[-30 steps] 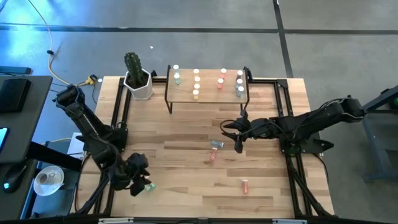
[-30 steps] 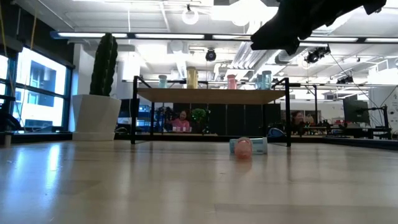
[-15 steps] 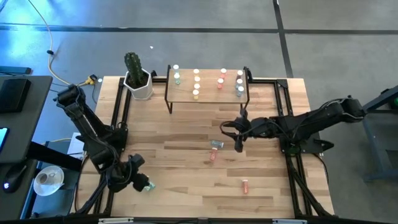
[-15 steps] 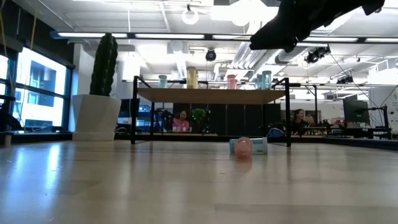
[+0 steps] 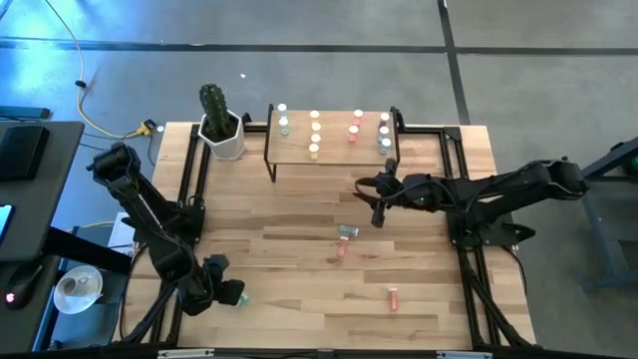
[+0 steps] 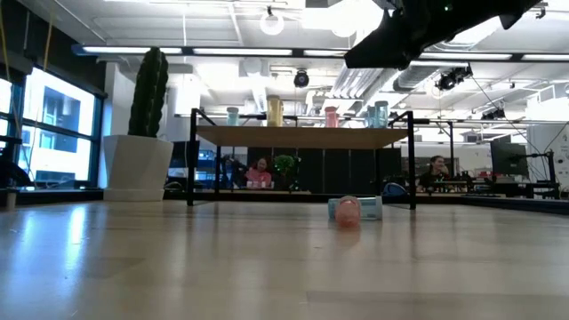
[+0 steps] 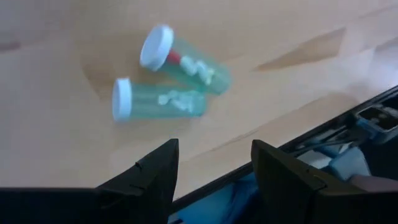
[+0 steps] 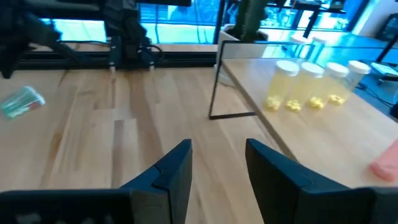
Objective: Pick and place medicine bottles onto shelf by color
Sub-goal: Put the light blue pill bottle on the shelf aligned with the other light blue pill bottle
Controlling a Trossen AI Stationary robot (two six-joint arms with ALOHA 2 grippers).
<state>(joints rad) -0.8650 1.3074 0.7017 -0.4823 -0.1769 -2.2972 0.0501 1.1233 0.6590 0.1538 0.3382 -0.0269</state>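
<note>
Overhead and wrist views. Shelf (image 5: 334, 150) at the desk's (image 5: 299, 269) far edge carries upright medicine bottles (image 5: 315, 128) in rows. Right end effector (image 5: 377, 204), fingers apart and empty, hangs just in front of the shelf. Left end effector (image 5: 227, 295), fingers apart, sits far from the shelf, beside two green bottles (image 7: 171, 81) lying touching.
</note>
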